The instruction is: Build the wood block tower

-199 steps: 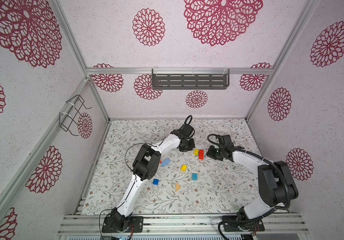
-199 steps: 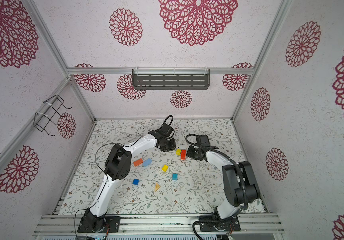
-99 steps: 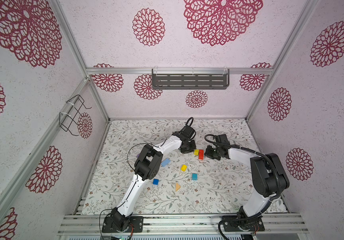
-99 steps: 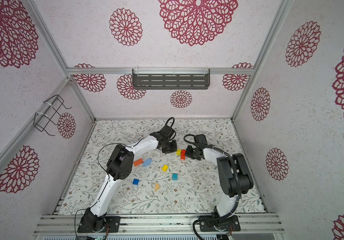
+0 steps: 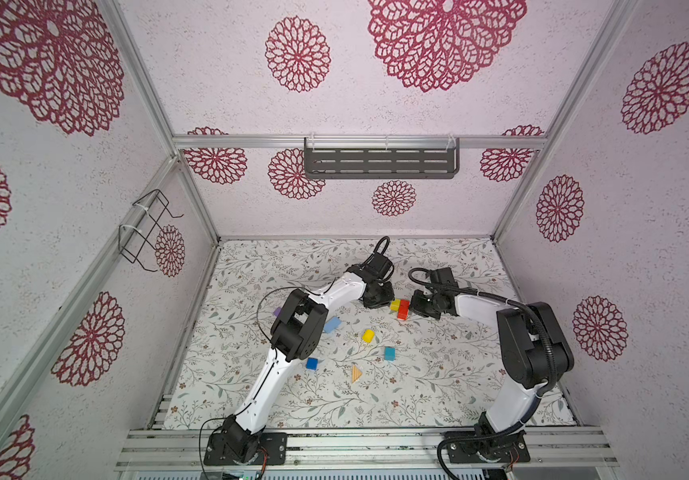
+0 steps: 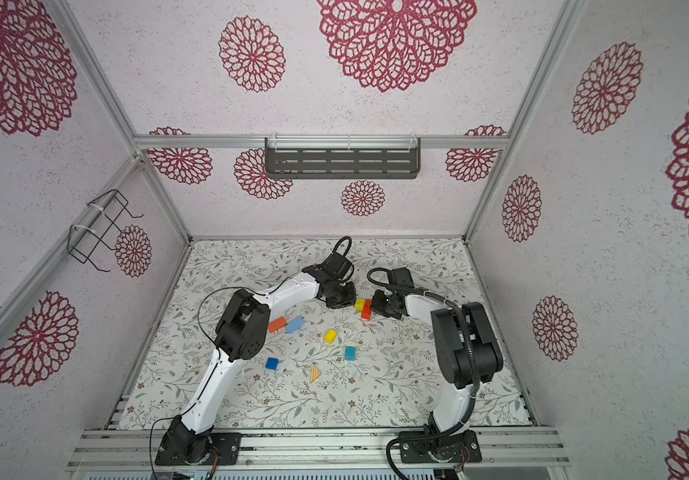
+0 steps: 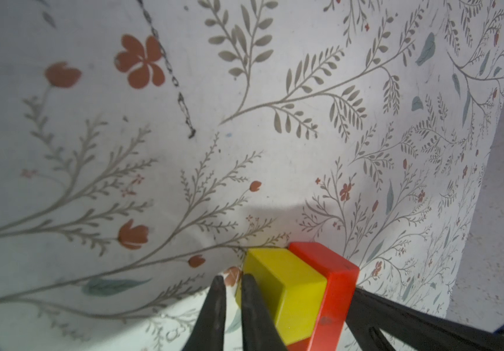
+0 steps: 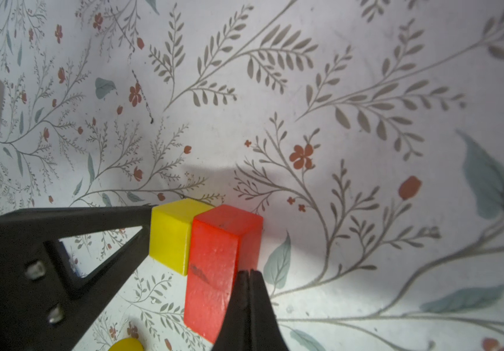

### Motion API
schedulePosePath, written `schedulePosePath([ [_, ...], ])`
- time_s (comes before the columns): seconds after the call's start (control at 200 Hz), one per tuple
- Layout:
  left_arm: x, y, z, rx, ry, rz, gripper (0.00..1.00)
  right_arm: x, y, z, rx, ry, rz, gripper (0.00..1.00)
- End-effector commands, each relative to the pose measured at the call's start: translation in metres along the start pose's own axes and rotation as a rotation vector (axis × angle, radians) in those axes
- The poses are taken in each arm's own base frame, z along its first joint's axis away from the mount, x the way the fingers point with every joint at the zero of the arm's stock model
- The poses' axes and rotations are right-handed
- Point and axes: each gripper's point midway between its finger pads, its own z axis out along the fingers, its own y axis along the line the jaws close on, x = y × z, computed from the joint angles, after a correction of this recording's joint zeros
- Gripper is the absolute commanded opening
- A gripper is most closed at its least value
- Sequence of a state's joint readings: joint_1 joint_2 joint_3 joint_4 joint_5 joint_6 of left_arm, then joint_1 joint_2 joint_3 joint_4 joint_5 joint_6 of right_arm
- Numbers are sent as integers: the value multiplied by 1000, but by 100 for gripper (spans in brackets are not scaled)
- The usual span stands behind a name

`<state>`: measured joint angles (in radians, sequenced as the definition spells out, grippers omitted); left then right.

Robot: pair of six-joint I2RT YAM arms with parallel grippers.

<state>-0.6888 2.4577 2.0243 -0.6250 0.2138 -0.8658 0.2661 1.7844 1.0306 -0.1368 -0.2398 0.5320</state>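
Note:
A yellow wood block and a red wood block stand side by side, touching, on the flowered cloth at mid back. My left gripper is at the yellow block's outer side. Its fingers stand a narrow slit apart with nothing between them, and one finger rests against the block. My right gripper is shut and empty, its tips against the red block's far side. No tower is in view.
Loose blocks lie nearer the front: an orange brick, a light blue brick, a yellow cube, a teal cube, a blue cube, a plain wedge. A purple block peeks from behind the left elbow.
The right arm's elbow has swung back and its gripper has edged left towards the red block. The left fingers have parted slightly. The two blocks have hardly moved.

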Motion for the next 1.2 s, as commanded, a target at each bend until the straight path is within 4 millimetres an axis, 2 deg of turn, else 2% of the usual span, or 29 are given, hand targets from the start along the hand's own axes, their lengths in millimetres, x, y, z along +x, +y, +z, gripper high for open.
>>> schedulePosePath([
  [0.0,-6,-4,-14,-10,-34,9,18,-19,7,-21,15,-65,-39,0],
  [0.135,-13,-2,-35,-33,-72,27,24,-21,9,-37,40,-81,-56,15],
  [0.26,-19,1,-62,-53,-117,44,34,-15,12,-53,64,-82,-84,28],
  [0.305,-19,2,-73,-60,-133,53,44,-11,14,-60,74,-81,-102,32],
  [0.34,-20,3,-81,-63,-146,61,56,-7,15,-65,90,-80,-118,36],
  [0.37,-19,4,-88,-68,-154,70,61,-4,16,-70,103,-83,-134,40],
  [0.44,-16,9,-103,-87,-176,81,68,6,21,-80,129,-81,-170,47],
  [0.54,-7,17,-124,-105,-198,87,75,24,28,-93,155,-69,-212,52],
  [0.57,-2,21,-129,-112,-203,87,88,29,29,-97,164,-65,-222,53],
  [0.615,4,28,-134,-129,-210,88,100,37,33,-102,175,-54,-243,54],
  [0.635,4,25,-149,-118,-235,89,98,40,34,-104,179,-55,-250,55],
  [0.801,34,50,-174,-169,-274,94,97,67,46,-117,178,-51,-256,61],
  [0.831,40,55,-178,-180,-280,93,97,72,46,-119,180,-53,-249,71],
  [0.866,48,62,-182,-193,-285,92,97,77,46,-120,188,-59,-230,75],
  [1.016,77,91,-198,-253,-299,70,97,101,48,-119,213,-60,-211,75],
  [1.196,109,119,-211,-292,-296,58,97,130,52,-104,255,-33,-215,69],
])
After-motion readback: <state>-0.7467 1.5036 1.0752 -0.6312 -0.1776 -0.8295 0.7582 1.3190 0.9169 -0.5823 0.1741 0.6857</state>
